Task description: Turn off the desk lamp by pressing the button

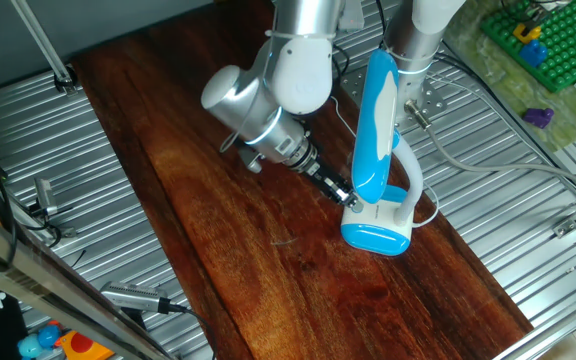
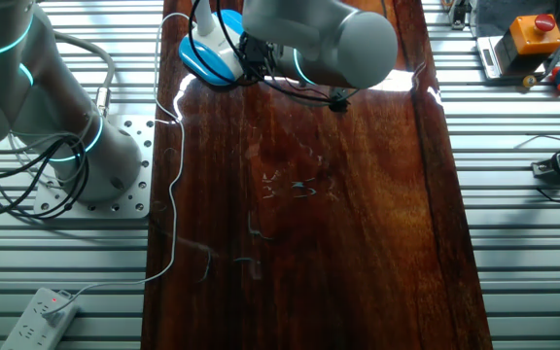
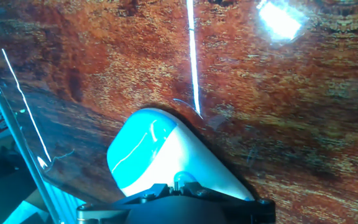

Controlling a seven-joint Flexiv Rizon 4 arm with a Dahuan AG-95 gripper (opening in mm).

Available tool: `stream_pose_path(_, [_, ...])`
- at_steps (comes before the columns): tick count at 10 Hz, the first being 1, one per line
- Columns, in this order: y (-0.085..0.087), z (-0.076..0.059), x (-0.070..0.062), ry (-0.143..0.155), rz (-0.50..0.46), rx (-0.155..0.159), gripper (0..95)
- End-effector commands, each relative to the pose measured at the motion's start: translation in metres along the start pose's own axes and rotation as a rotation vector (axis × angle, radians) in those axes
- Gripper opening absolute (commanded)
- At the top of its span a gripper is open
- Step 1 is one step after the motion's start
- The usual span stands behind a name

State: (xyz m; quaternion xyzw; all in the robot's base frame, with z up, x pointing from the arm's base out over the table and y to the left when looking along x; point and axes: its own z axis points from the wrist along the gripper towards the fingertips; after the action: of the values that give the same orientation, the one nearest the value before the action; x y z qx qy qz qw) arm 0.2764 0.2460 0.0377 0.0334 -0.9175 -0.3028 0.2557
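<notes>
The desk lamp stands on the wooden tabletop [image 1: 228, 200]. Its long blue head [image 1: 376, 120] points up and away, and a curved white neck [image 1: 408, 175] joins it to the white base with a light-blue rim [image 1: 378, 232]. My gripper [image 1: 348, 196] comes down at a slant from the left, and its fingertips rest shut on the top of the base. The hand view shows the base [image 3: 160, 155] right under the fingertips [image 3: 178, 182]. The button is hidden beneath them. In the other fixed view the arm covers the gripper, and only part of the lamp base [image 2: 210, 51] shows.
My own arm's base [image 2: 76, 146] stands beside the table, with a white cable [image 2: 175, 175] along the table edge down to a power strip [image 2: 42, 311]. A green brick plate [image 1: 553, 40] lies at the far right. A box with a red button [image 2: 533, 34] sits on the slatted metal.
</notes>
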Motion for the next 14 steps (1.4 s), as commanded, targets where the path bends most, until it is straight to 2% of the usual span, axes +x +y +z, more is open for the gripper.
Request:
stream_pose_path(1, [0.001,-0.002,0.002,-0.005,0.004,-0.014,0.0])
stream_pose_path(3, [0.012,-0.017,0.007,-0.008,0.019,-0.006,0.0])
stream_pose_path(5, [0.014,-0.037,0.004,-0.018,0.012,0.019,0.0])
stream_pose_path(6, [0.016,-0.057,-0.002,-0.077,-0.024,0.149,0.0])
stream_pose_path(7, [0.017,-0.074,-0.008,-0.172,-0.061,0.272,0.0])
stream_pose_path(8, [0.017,-0.079,-0.01,-0.194,-0.067,0.299,0.0])
stream_pose_path(9, [0.022,-0.102,-0.019,-0.22,-0.07,0.347,0.0])
stream_pose_path(10, [0.026,-0.116,-0.026,-0.225,-0.065,0.369,0.0])
stream_pose_path(11, [0.028,-0.123,-0.03,-0.229,-0.065,0.38,0.0])
stream_pose_path(13, [0.028,-0.142,-0.041,-0.235,-0.078,0.393,0.0])
stream_pose_path(14, [0.027,-0.146,-0.044,-0.233,-0.089,0.393,0.0])
